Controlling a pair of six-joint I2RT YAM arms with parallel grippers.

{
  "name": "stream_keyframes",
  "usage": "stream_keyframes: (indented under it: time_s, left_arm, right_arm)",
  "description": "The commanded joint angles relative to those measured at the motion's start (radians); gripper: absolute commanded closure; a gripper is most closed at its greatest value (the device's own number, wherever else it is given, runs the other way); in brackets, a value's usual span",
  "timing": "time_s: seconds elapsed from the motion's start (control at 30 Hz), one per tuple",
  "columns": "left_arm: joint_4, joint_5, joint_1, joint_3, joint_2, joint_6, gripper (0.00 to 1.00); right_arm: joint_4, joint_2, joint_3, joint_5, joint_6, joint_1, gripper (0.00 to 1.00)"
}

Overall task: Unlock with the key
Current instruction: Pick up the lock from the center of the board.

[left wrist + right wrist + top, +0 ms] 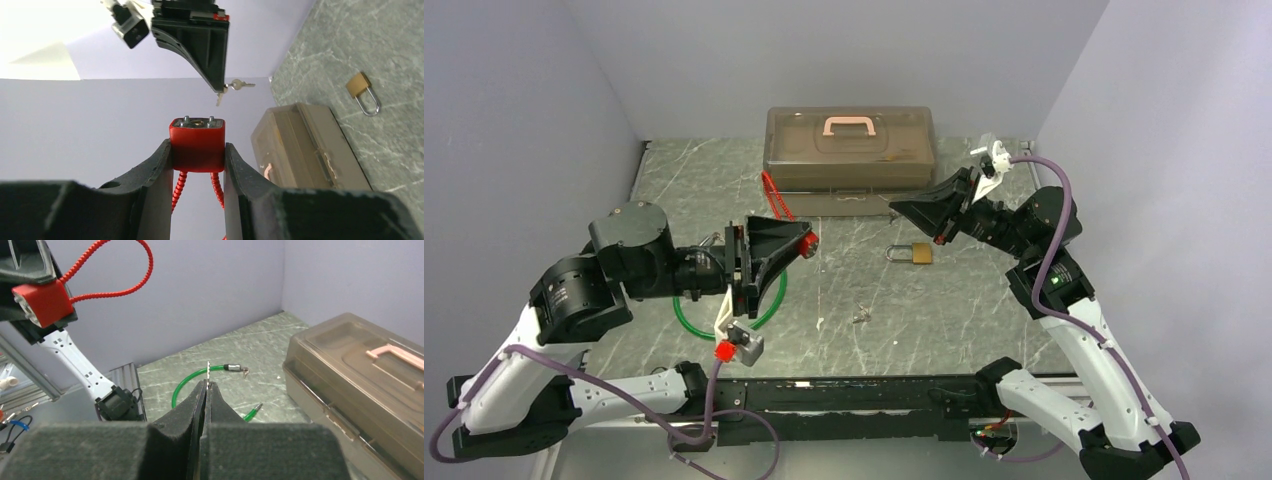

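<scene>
Left wrist view: grey-green marbled tabletop (350, 45), pale lilac walls (75, 115) all round.
Part-open, the left gripper (198, 146) jaws clamp a red cable padlock (196, 135), its cable cut off below; the right gripper (218, 89) jaws, closed, pinch the key (239, 85), which pokes just past them, tiny.

left gripper (808, 240) holds red lock (807, 246).

I am watching a brown plastic toolbox (851, 148) sitting at the back of the table (984, 320), a green cable (680, 314) lying looped at left.
</scene>
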Motion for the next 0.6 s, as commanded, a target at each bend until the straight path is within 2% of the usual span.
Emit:
stream_keyframes:
  time_s: [0.0, 0.23, 0.57]
  left_arm:
    - [0.089, 0.068, -0.011, 0.074, -0.003, -0.102, 1.00]
    - [0.123, 0.096, -0.013, 0.078, -0.001, -0.170, 1.00]
    - [0.126, 0.103, -0.021, 0.054, -0.010, -0.148, 1.00]
  right_arm:
    - [0.098, -0.003, 0.021, -0.082, 0.008, -0.004, 1.00]
    - [0.134, -0.008, 0.013, -0.113, 0.019, -0.003, 1.00]
    - [0.167, -0.007, 0.018, -0.144, 0.039, -0.004, 1.00]
